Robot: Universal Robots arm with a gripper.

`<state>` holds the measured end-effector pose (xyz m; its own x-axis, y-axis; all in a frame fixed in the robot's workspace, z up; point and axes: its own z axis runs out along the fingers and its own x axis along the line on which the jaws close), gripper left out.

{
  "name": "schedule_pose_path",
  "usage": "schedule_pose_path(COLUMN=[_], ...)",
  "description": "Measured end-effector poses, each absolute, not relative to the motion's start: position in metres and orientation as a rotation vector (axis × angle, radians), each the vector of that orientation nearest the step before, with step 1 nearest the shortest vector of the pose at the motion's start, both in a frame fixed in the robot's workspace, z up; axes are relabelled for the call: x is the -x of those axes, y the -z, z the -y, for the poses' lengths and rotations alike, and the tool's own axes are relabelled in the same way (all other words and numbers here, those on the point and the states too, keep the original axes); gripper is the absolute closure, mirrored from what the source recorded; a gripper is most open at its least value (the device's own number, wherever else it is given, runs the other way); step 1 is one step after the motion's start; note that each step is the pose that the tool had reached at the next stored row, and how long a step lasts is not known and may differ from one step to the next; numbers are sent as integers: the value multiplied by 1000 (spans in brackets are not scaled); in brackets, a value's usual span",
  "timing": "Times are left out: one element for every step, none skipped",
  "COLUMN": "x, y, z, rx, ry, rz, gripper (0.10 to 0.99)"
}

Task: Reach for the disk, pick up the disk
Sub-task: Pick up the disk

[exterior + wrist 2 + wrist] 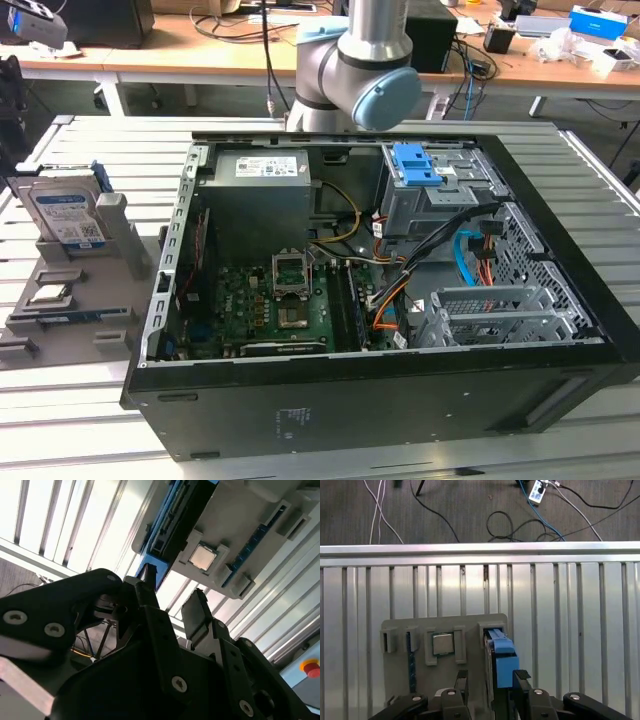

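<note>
The disk [63, 215] stands on edge in a grey holder [70, 320] at the exterior view's left, with its blue-and-white label facing the camera and a blue bracket along its sides. In the first wrist view the disk [503, 662] is seen edge on, its blue bracket uppermost. My gripper [491, 680] is open above it, one black finger [462, 681] on each side of the disk's line and neither touching it. In the second wrist view the open gripper [172, 600] points toward the disk [172, 517], with a gap between them.
A processor chip [442, 643] lies in the same holder beside the disk. An open computer case [380, 290] with a blue caddy [415, 165] on its drive cage fills the middle of the slatted metal table [590, 170]. Cables [520, 520] lie on the floor beyond the table edge.
</note>
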<state>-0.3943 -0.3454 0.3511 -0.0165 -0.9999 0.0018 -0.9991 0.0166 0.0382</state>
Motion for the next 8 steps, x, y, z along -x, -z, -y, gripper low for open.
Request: schedule_pose_path(x=[394, 394, 394, 394, 394, 394, 394, 393], y=[-351, -351, -348, -345, -343, -340, -337, -333], z=[343, 341, 340, 339, 339, 338, 336, 335], rx=[-2183, -2183, -2183, -2183, -2183, -2184, -2184, -2185], ry=[40, 40, 40, 39, 38, 38, 37, 37], rz=[2220, 2219, 2219, 2218, 2218, 2217, 2215, 2214], gripper=[604, 604, 604, 604, 604, 604, 604, 604])
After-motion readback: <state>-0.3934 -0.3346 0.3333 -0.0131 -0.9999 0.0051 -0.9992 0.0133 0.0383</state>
